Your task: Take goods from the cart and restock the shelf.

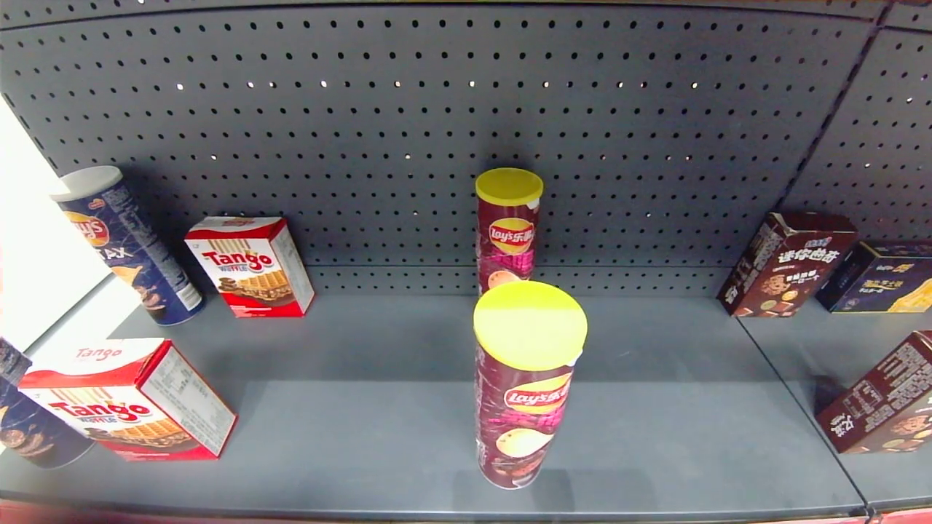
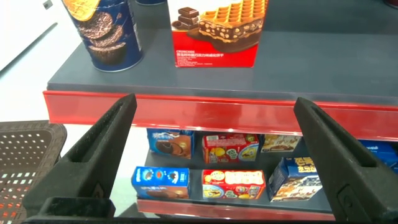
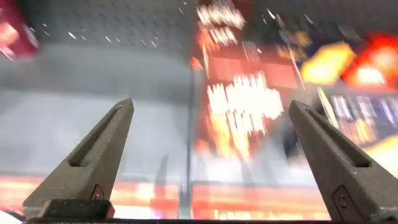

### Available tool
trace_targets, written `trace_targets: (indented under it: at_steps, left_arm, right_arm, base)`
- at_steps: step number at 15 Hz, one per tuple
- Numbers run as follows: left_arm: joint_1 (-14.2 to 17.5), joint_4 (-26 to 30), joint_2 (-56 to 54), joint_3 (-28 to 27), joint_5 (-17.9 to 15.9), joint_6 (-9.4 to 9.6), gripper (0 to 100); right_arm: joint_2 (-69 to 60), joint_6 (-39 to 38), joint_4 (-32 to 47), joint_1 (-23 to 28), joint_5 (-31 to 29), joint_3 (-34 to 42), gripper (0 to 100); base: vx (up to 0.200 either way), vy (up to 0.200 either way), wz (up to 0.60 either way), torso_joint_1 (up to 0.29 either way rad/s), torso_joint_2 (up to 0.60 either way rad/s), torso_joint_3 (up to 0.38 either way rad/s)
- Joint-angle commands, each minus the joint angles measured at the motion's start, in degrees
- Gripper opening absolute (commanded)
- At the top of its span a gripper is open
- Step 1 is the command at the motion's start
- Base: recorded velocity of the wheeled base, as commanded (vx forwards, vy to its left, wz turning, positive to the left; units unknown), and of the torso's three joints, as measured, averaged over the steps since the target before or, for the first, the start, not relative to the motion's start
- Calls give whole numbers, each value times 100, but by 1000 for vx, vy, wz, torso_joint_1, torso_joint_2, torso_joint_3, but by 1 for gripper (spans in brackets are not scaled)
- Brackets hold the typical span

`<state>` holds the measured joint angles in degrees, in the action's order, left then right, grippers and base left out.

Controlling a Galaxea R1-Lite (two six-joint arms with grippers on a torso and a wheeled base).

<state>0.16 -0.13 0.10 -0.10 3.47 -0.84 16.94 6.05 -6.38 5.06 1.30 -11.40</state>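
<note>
Currently the left gripper (image 2: 214, 102) is held level just before the red front edge of the shelf (image 2: 311, 78), fingers spread wide, nothing gripped. The right gripper (image 3: 211, 104) is likewise pointed at the shelf, wide open and empty. Mid-shelf, a front chip can (image 1: 528, 386) is stood upright; a rear chip can (image 1: 507, 225) is set behind it.

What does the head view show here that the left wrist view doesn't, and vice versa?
Head view only: a purple yellow-lidded crisp can, its twin behind it, the grey pegboard back wall, dark brown cardboard boxes at right. Left wrist view only: the open left gripper, the red shelf-edge strip, small snack boxes on the lower shelf. Both: the front red-and-white wafer box and the dark blue can beside it, on the grey shelf.
</note>
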Motion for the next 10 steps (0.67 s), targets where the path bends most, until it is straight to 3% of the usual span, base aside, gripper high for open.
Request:
trace_targets:
  at_steps: [1, 2, 5, 10]
  left_arm:
    - [2, -4, 8, 1, 4, -4, 100]
    - [2, -4, 8, 1, 4, 5, 100]
    - [2, -4, 8, 1, 4, -4, 100]
    - [-7, -4, 8, 1, 4, -13, 100]
  right_arm:
    - [-1150, -95, 119, 259, -43, 815, 100]
    - [-1150, -341, -215, 268, -25, 1140, 100]
    - [-1150, -473, 611, 259, -43, 1140, 100]
    - [-1150, -569, 646, 382, -78, 1140, 100]
  base:
    - [0, 0, 0, 0, 0, 0]
    - [0, 0, 0, 0, 0, 0]
    - [0, 0, 0, 0, 0, 0]
    - [0, 0, 0, 0, 0, 0]
